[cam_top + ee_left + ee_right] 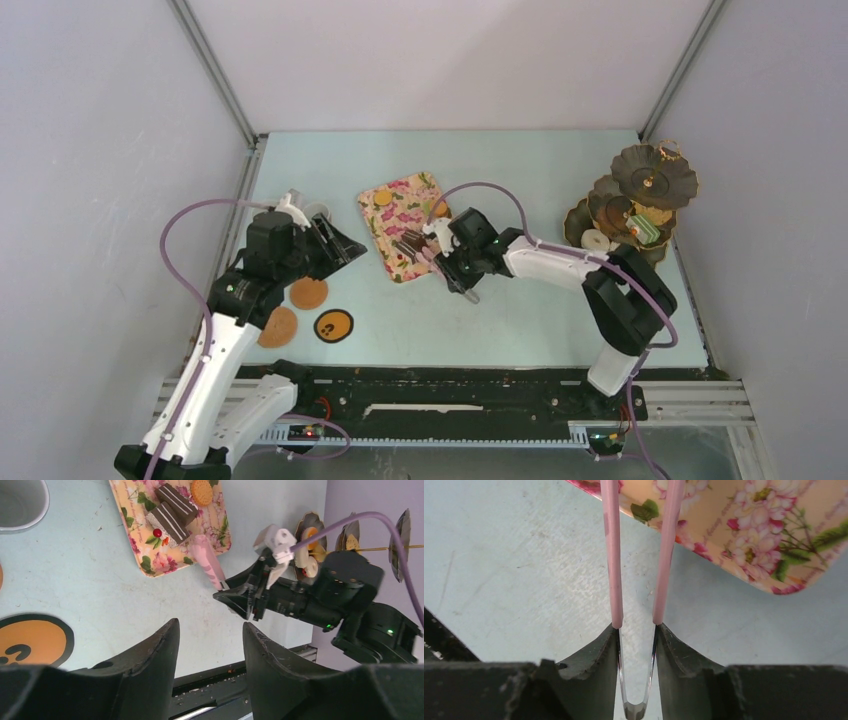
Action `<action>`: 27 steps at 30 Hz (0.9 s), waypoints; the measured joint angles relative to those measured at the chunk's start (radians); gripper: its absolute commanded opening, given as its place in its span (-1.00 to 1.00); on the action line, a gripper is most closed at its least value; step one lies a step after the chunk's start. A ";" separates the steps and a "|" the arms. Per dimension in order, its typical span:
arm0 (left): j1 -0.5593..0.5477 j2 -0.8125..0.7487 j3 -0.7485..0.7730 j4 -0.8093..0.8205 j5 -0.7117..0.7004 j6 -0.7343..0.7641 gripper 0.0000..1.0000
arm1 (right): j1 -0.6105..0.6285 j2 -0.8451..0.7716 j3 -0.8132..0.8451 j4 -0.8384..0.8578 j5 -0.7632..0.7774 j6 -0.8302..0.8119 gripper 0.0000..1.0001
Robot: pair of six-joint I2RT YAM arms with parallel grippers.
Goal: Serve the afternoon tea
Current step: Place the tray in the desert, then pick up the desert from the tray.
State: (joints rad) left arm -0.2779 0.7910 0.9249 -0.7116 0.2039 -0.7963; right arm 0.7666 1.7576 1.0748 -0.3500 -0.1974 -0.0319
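Note:
Two chocolate cake slices (172, 512) and two round biscuits (201, 491) lie on the floral tray (145, 560). My right gripper (447, 262) is shut on the pink tongs (614, 555), holding them near their metal hinge, arms pointing over the tray's edge (744, 575). The tongs also show in the left wrist view (210, 567), reaching toward the cake slices. My left gripper (210, 630) is open and empty, left of the tray. The dark three-tier stand (650, 175) at the right holds a white donut (596, 241) and other sweets. A grey mug (20, 502) stands by the left gripper.
Three round coasters lie near the left arm: two plain orange (308, 293) (277, 327) and one black-rimmed (333, 325). Walls enclose the table on three sides. The black rail (450, 385) runs along the near edge.

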 measured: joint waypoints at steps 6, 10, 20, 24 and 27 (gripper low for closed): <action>0.000 0.004 0.001 0.000 0.004 0.000 0.10 | -0.034 -0.100 -0.001 -0.032 -0.008 0.003 -0.26; 0.000 0.017 0.011 0.000 0.010 0.001 0.10 | -0.071 -0.114 0.010 -0.051 -0.007 0.004 -0.27; 0.000 0.022 0.033 -0.005 0.013 0.003 0.17 | -0.099 -0.026 0.078 -0.109 0.020 -0.041 -0.23; 0.000 0.017 0.033 -0.010 0.013 0.005 0.20 | -0.099 0.031 0.140 -0.127 0.018 -0.056 -0.19; 0.000 0.008 0.033 -0.013 0.013 0.010 0.21 | -0.099 0.056 0.180 -0.142 0.014 -0.068 -0.16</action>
State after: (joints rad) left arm -0.2779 0.7990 0.9581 -0.7242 0.2165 -0.7864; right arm 0.6674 1.8137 1.2552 -0.4919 -0.1829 -0.1001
